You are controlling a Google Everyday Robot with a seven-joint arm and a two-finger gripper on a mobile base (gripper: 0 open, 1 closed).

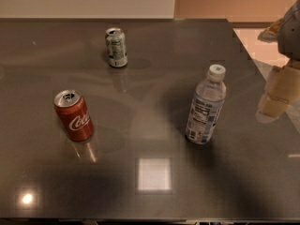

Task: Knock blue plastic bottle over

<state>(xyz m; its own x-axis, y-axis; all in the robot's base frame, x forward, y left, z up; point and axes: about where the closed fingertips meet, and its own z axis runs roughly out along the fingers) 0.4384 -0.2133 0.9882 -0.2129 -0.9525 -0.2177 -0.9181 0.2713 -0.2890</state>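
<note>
The blue plastic bottle stands upright on the dark grey table, right of centre; it is clear bluish with a white cap and a blue-and-white label. My gripper hangs at the right edge of the view, to the right of the bottle and apart from it, about level with the bottle's top. Only its pale, blurred lower part shows.
A red Coca-Cola can stands upright at the left. A green-and-white can stands upright at the back centre. The table's right edge runs diagonally just behind my gripper. A wall lies behind the far edge.
</note>
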